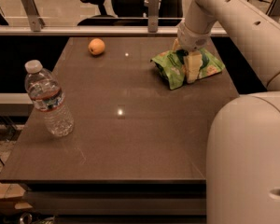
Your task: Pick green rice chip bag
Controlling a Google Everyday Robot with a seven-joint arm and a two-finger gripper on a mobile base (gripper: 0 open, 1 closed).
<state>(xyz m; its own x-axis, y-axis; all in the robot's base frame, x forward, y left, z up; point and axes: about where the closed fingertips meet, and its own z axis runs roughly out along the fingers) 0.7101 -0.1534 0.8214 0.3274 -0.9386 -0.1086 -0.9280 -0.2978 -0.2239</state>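
Observation:
The green rice chip bag (206, 62) is a crinkled light-green foil bag lying on the far right of the dark table (130, 143). My gripper (185, 62) comes down on it from above, at the end of the white arm (233, 17). One pale finger (192, 66) stands in front of the bag's middle and the other is mostly hidden behind it. The foil is bunched between them, so the gripper looks shut on the bag. The bag still rests on the table.
A clear water bottle (47, 101) stands upright near the table's left edge. An orange fruit (96, 46) sits at the far left. A rail with posts (153, 6) and an office chair are behind the table. My white base (249, 162) fills the lower right.

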